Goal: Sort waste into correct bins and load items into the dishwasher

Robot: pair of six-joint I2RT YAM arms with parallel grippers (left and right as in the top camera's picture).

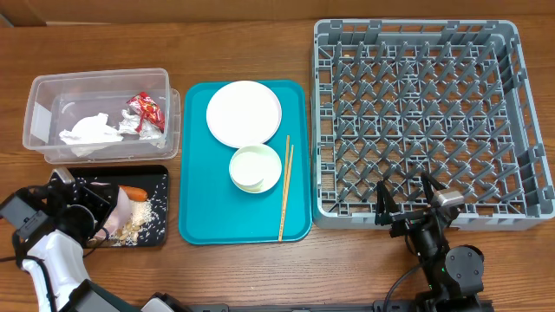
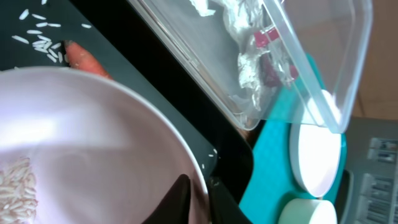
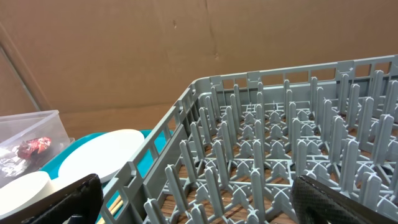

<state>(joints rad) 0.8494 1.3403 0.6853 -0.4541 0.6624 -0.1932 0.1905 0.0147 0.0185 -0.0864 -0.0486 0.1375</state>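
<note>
Both tissue and wrapper in tub; left tool grips bowl, right tool open.

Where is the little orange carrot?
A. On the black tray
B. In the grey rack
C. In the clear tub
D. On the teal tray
A: the carrot lies on the black tray, not in any of the other places.

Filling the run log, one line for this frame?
left fingers pinch bowl rim | bowl tilted over black tray | rice in bowl | right fingers open, empty, at rack front
</note>
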